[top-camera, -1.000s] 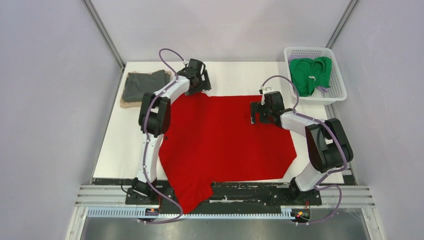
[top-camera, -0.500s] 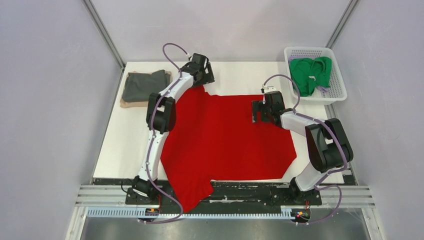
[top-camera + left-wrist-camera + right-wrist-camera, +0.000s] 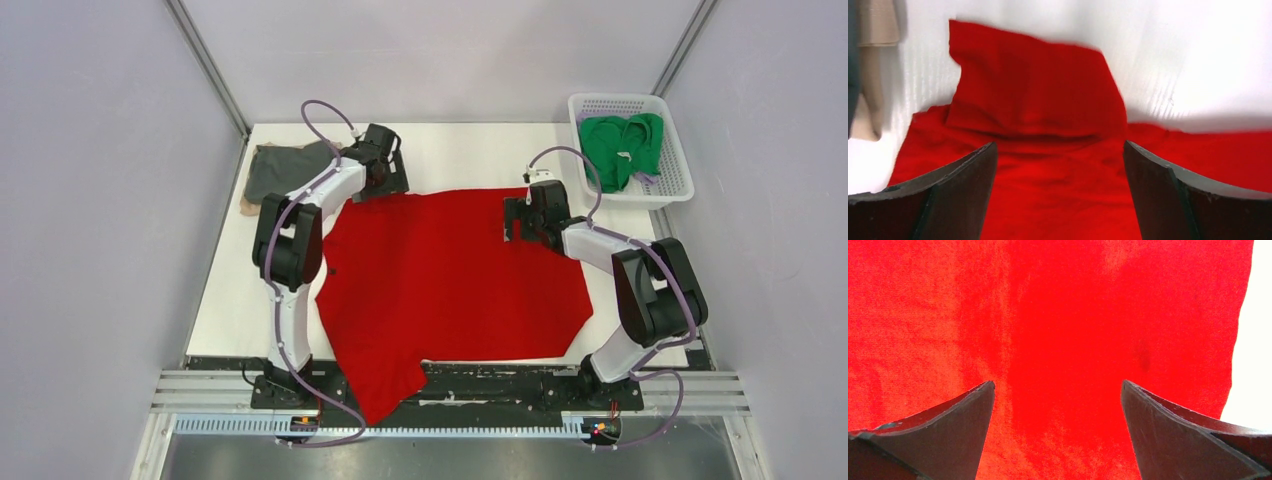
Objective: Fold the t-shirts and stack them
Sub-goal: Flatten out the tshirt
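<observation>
A bright red t-shirt (image 3: pixel 450 270) lies spread over the middle of the table, and its lower left part hangs over the near edge. My left gripper (image 3: pixel 388 185) is open just above its back left corner. In the left wrist view (image 3: pixel 1060 145) the jaws stand wide apart over red cloth (image 3: pixel 1038 90) that is rumpled into a raised flap. My right gripper (image 3: pixel 512 222) is open over the shirt's back right part. In the right wrist view (image 3: pixel 1058 382) flat red cloth (image 3: pixel 1063 315) lies between the jaws. A folded dark grey t-shirt (image 3: pixel 285 170) lies on a tan one (image 3: pixel 248 206) at the back left. A green t-shirt (image 3: pixel 620 145) is in the basket.
The white lattice basket (image 3: pixel 678 186) stands at the back right corner. Bare white table (image 3: pixel 460 155) runs behind the red shirt and on its left (image 3: pixel 240 290). Grey walls close in the sides. The tan cloth (image 3: pixel 873 30) shows at the left of the left wrist view.
My left gripper has moved left and nearer from the back of the table. The red shirt's back left corner, earlier drawn up to a point, now lies lower and wider. The right arm has stayed still.
</observation>
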`<action>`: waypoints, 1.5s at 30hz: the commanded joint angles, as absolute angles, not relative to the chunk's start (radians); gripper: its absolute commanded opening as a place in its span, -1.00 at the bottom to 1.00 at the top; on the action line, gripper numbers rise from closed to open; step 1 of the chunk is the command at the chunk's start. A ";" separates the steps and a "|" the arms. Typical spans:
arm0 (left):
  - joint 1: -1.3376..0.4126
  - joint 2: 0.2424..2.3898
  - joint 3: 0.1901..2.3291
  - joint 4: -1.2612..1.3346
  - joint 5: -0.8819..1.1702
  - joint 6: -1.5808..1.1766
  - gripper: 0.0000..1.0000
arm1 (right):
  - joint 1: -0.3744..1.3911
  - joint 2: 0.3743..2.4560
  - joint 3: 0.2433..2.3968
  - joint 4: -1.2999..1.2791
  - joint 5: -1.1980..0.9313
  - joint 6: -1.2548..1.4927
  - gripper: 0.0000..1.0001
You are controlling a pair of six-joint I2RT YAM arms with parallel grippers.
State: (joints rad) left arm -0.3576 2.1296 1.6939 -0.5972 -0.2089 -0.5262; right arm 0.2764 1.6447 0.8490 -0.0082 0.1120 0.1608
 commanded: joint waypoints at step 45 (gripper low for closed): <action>-0.206 2.701 2.548 -0.638 0.075 -0.570 0.99 | 0.173 1.997 1.294 -0.024 0.123 0.225 0.96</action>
State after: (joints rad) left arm -0.2077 2.6587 2.5164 -0.7788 -0.0395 -0.5945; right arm 0.1783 2.0117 1.2411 0.0280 0.1059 0.2024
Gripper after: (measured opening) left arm 0.994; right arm 0.980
